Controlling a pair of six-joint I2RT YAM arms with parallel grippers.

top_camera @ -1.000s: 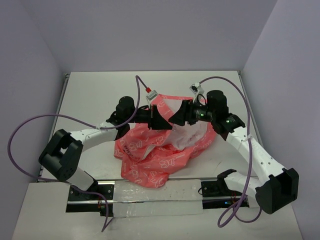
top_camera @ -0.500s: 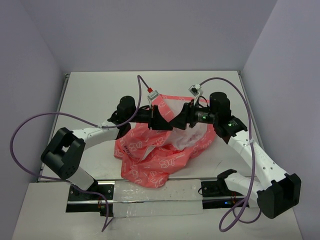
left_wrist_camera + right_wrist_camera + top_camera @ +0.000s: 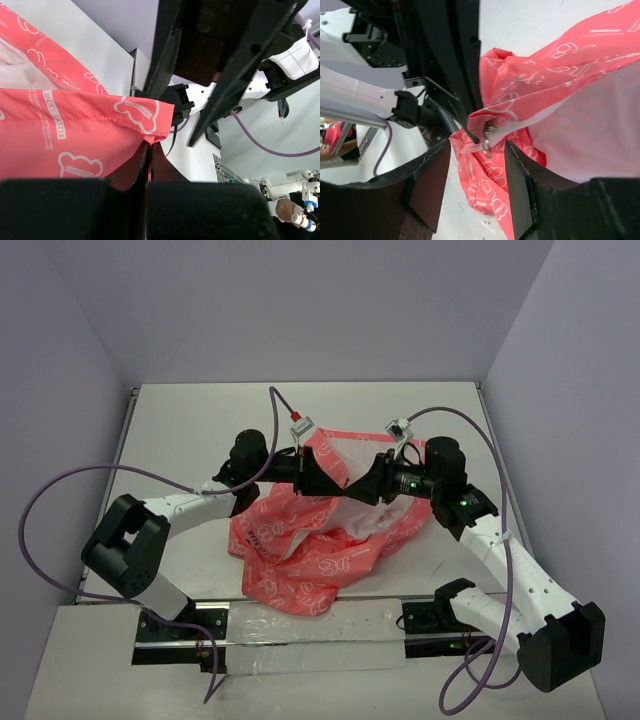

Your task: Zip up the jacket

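Where left tool pinches jacket, right tool crowds.

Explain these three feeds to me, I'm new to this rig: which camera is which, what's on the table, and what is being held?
Two robot arms are bolted at the near edge of the table. The wide picture looks down from above and behind them. The other two pictures come from a camera on each wrist, so each shows its own black fingers at the bottom. On the white table lies a crumpled coral-pink jacket with a white lining. The left end effector is shut, pinching a corner of the jacket's front edge. The right end effector faces it, with its jaws open on either side of a small metal zipper piece. It is not gripping that piece.
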